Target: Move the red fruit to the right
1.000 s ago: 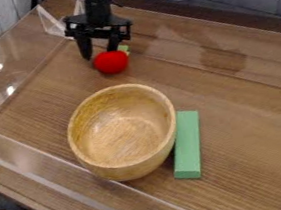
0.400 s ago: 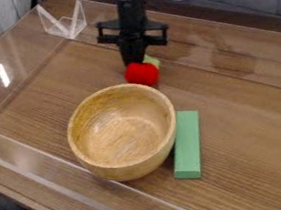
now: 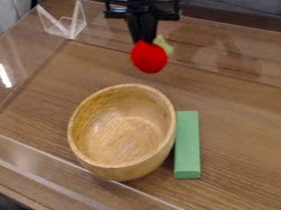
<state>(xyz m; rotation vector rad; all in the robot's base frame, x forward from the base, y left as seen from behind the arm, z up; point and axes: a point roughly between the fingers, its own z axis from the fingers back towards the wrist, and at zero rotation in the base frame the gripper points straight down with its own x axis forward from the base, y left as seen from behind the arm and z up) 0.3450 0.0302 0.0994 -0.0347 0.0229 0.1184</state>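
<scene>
The red fruit (image 3: 151, 57) is small and rounded, with a bit of green at its top right. It hangs in the air above the wooden tabletop, just beyond the far rim of the wooden bowl (image 3: 122, 130). My black gripper (image 3: 150, 40) comes straight down from the top of the view and is shut on the fruit's top. The fingertips themselves are thin and partly merged with the fruit.
A flat green block (image 3: 188, 144) lies right of the bowl, close to its side. Clear plastic walls (image 3: 4, 84) ring the wooden work surface, with a clear bracket (image 3: 62, 21) at the back left. A grey wall runs behind.
The gripper went from open around the fruit at the back left to shut on it. It has lifted the fruit and carried it to the right.
</scene>
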